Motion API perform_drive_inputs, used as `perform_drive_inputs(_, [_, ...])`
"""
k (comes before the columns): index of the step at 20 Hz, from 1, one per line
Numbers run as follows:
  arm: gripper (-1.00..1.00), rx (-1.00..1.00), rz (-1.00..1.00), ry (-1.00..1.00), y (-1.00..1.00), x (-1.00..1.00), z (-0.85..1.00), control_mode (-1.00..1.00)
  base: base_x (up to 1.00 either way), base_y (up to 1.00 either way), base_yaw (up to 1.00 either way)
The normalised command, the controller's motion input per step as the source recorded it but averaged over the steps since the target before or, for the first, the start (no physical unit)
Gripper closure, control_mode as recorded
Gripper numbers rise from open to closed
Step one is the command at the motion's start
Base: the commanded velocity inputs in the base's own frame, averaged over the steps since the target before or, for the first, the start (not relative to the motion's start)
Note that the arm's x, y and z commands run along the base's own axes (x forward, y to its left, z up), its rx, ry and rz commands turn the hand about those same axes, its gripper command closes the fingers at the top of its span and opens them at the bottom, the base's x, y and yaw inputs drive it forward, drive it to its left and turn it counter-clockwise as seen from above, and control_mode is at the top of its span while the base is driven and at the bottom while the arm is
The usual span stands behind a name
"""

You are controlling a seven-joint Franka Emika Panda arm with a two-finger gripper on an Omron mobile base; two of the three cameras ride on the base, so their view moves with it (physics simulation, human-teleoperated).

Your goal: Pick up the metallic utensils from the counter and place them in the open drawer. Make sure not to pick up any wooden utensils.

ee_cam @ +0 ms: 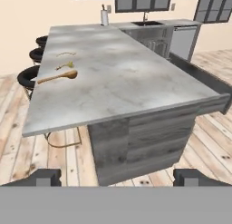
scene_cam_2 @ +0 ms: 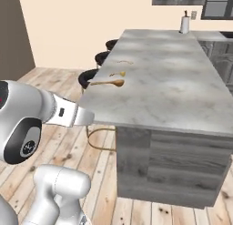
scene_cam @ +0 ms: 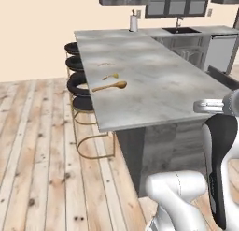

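Pale grey marbled stone counter [scene_cam: 154, 80] on a dark grey base, set on a light plank floor, with three tan wooden utensils laid near its left edge.

At left of centre in the left base view, a long round-bowled wooden spoon [scene_cam: 110, 86] is seen lying flat on the counter, with a smaller spoon-like wooden piece [scene_cam: 110, 76] just above it and a thin curved wooden stick [scene_cam: 105, 64] higher still, all three apart from one another. The same three are shown at the upper left of the hand view. No metallic utensil can be made out on the stone. A dark grey open drawer [ee_cam: 201, 80] is seen projecting from the counter's right side in the hand view. The gripper [ee_cam: 117, 177] is held off the near end of the counter, its two dark fingertips [ee_cam: 43, 177] spread wide at the bottom corners of that view, with nothing between them. Black round stools [scene_cam: 79, 85] are lined along the left side.
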Motion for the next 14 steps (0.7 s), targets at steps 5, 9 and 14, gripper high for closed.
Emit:
perform_drive_inputs(5, [-1.00,0.00,0.00,0.00,0.00,0.00,0.00,1.00,-0.15,1.00,-0.21])
perform_drive_inputs(9, [-1.00,0.00,0.00,0.00,0.00,0.00,0.00,1.00,-0.23,1.00,-0.20])
perform_drive_inputs(14, [-1.00,0.00,0.00,0.00,0.00,0.00,0.00,1.00,-0.28,1.00,-0.20])
